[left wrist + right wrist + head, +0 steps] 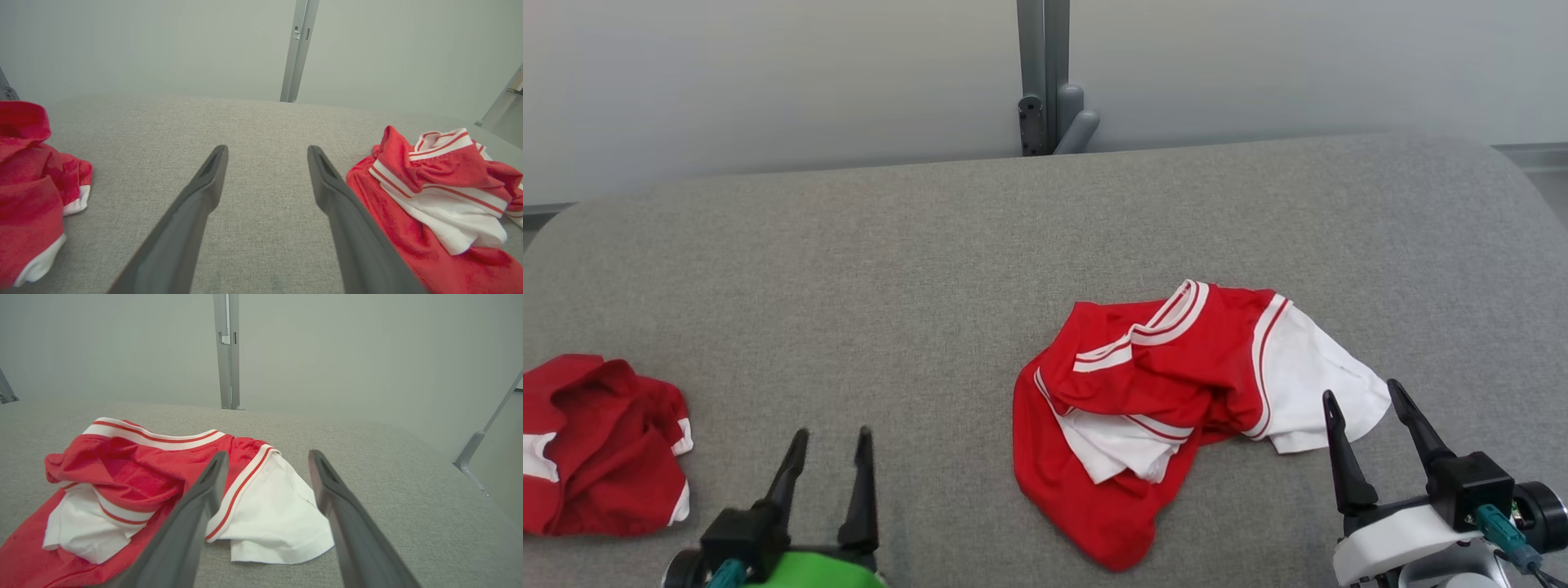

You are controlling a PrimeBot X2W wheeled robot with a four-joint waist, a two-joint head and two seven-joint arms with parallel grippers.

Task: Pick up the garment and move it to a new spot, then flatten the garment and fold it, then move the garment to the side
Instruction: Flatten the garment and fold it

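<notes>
1. Red-white garment [1143,408] lies crumpled on grey worktop [931,269].
2. R pincer [1361,390] at garment's white right end; contact unclear. Released, fingers spread, nothing held.
3. L pincer [833,433] well apart to garment's left, also released, empty.
4. 2nd red garment [596,441] bunched further left of garment, past L pincer.
5. Grey post [1044,73] beyond garment, at worktop's far edge.

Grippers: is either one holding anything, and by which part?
Nothing is held. The left gripper and right gripper are both open and empty; the garment lies crumpled on the grey surface.
</notes>
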